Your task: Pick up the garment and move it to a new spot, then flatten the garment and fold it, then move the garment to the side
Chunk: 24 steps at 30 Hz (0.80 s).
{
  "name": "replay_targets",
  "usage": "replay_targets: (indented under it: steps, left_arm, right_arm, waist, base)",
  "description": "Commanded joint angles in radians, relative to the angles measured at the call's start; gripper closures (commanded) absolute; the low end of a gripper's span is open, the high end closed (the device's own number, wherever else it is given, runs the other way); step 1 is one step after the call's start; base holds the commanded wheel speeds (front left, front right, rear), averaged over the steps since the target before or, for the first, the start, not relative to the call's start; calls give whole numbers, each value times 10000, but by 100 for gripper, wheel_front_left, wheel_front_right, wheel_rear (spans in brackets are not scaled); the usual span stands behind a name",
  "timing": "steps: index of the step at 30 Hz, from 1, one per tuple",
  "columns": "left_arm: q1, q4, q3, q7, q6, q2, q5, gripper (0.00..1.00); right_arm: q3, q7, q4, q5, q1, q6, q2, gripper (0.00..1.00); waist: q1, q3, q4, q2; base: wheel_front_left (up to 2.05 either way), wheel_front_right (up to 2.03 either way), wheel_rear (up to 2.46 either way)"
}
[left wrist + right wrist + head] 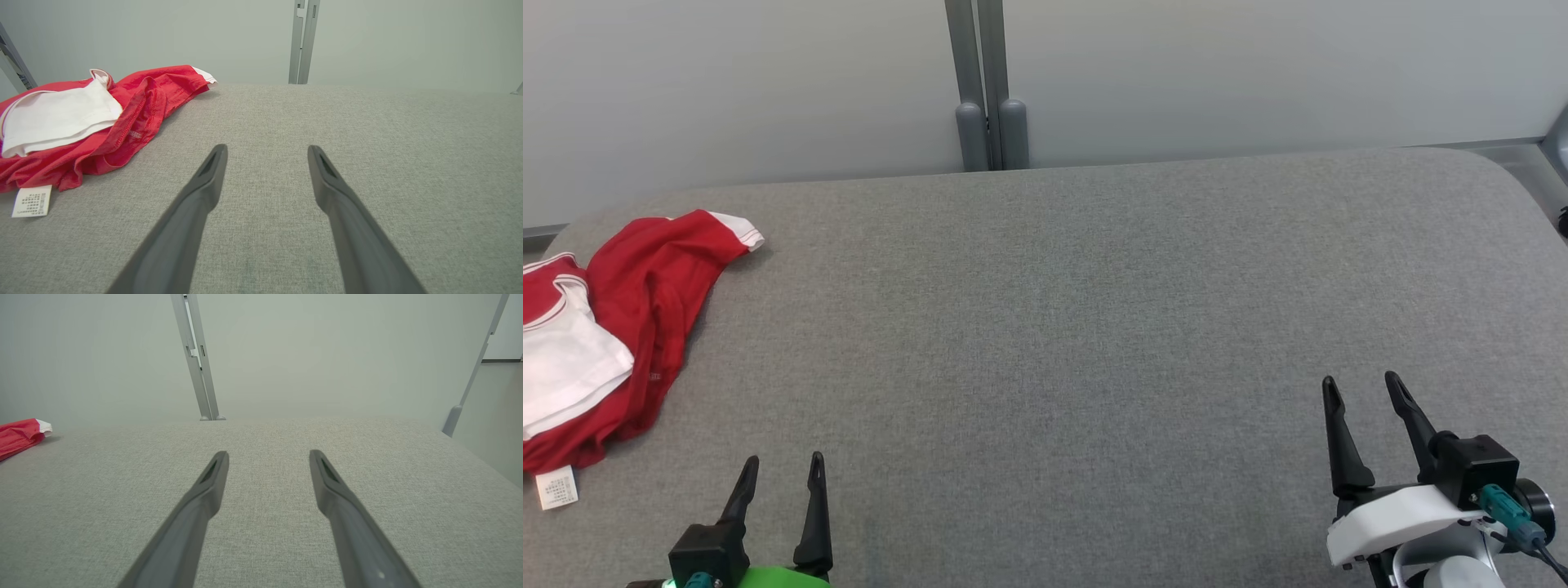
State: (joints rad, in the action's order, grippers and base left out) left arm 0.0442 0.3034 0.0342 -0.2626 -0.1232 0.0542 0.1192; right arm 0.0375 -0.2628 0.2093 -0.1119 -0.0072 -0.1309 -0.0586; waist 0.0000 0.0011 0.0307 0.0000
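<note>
Spread and empty, the left gripper (784, 459) and the right gripper (1360, 379) point forward over the grey woven-fabric tabletop (1054, 343). Ahead and left of the left gripper, not touching it, lies the crumpled red-and-white jersey garment (645, 310), its white care label (557, 487) closest. The garment is well apart from the right gripper, far to its left.

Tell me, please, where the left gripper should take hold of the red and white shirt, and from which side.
Probably the thick red fold along the shirt's edge that faces the table's middle. It bunches up, so the left gripper, its jaws open, could come low from the robot's right and pinch across it. The flat white part gives less to pinch.
</note>
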Motion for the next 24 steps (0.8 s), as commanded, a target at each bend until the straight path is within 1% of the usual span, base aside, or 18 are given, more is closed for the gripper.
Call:
replay_targets:
  steps: [1, 7, 10, 14, 17, 21, 24]
  left_arm:
    - [-97, 19, 46, -34, -50, 5, 1, 0]
    - [-142, 48, -1, -34, -73, -9, -36, 0]
    - [-197, 62, -21, -33, -58, -11, -30, 0]
    - [-254, 122, -52, -21, -62, -12, 0, 0]
    - [-200, 144, -74, -22, -62, -15, 14, 0]
    - [27, 168, 96, -21, -62, -15, 32, 0]
    - [35, 161, 200, -21, -66, -16, 40, 0]
  right_arm:
    - [-11, -31, 18, 32, 78, 3, -7, 0]
    - [11, -31, -12, 65, 133, 3, -6, 0]
    - [27, -31, -51, 70, 244, 3, -19, 0]
    - [-8, -31, -83, 87, 392, 3, -52, 0]
    - [-116, -31, -67, 114, 397, 3, -47, 0]
    - [-475, -31, -38, 83, 138, 3, -24, 0]
    - [-765, -31, 30, 27, -37, 3, -15, 0]
  waist:
    - [0, 5, 2, 0]
    - [0, 3, 143, 0]
    - [0, -53, 452, 0]
    - [0, -157, 1237, 0]
    - [0, -232, 2003, 0]
    - [0, -261, 2900, 0]
    - [0, -191, 3320, 0]
  base:
    - [0, 0, 0]
    - [0, 0, 0]
    - [0, 0, 0]
    - [0, 0, 0]
    - [0, 0, 0]
    - [0, 0, 0]
    - [0, 0, 0]
